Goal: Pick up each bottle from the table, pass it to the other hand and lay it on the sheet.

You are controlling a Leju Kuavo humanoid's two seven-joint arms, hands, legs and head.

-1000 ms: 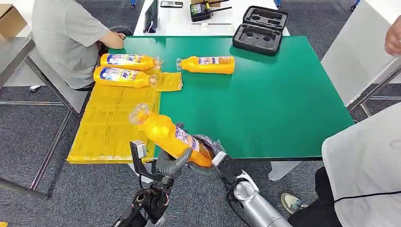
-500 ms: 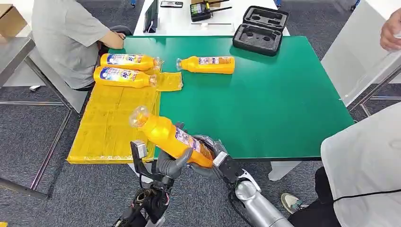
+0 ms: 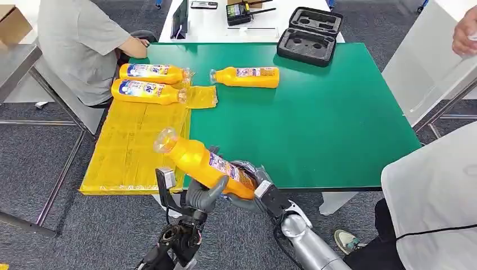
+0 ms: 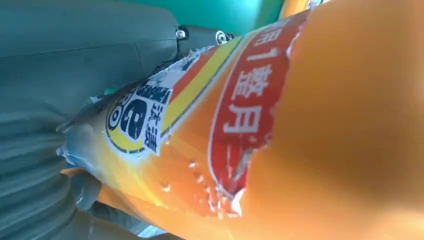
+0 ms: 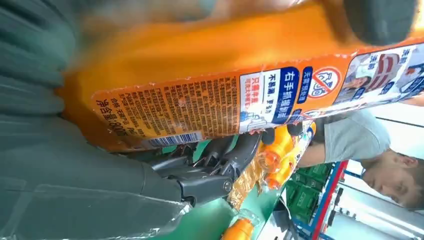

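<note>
- Green table (image 3: 315,124) ahead of both hands, grey carpet beneath; a yellow sheet (image 3: 135,140) drapes its left side, beyond the left hand (image 3: 201,194).
- Orange bottle (image 3: 202,163), torn label, clear cap tilted up-left, is gripped by left hand and right hand (image 3: 250,188) together at the table's near edge.

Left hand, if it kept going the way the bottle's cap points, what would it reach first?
Probably the yellow sheet: the left hand holds the orange bottle aimed up-left over it. Depth is unclear.
</note>
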